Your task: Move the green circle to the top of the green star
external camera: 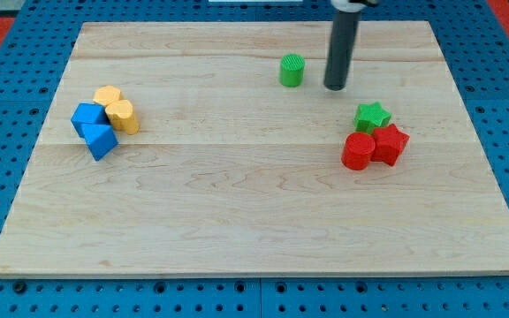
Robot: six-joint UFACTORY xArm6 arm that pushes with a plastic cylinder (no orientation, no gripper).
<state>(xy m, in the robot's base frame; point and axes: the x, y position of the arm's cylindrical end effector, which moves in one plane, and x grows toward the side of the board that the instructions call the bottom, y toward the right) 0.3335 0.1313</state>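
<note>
The green circle (pixel 292 70) is a short green cylinder standing near the view's top, right of centre. The green star (pixel 372 116) lies lower and to the right of it, touching the top of two red blocks. My tip (pixel 335 87) is the lower end of the dark rod. It rests on the board just right of the green circle, with a small gap between them, and up and left of the green star.
A red cylinder (pixel 357 151) and a red star-like block (pixel 389 144) sit together just below the green star. At the view's left are two blue blocks (pixel 94 130) and two yellow blocks (pixel 117 109). The wooden board (pixel 254 221) lies on a blue pegboard.
</note>
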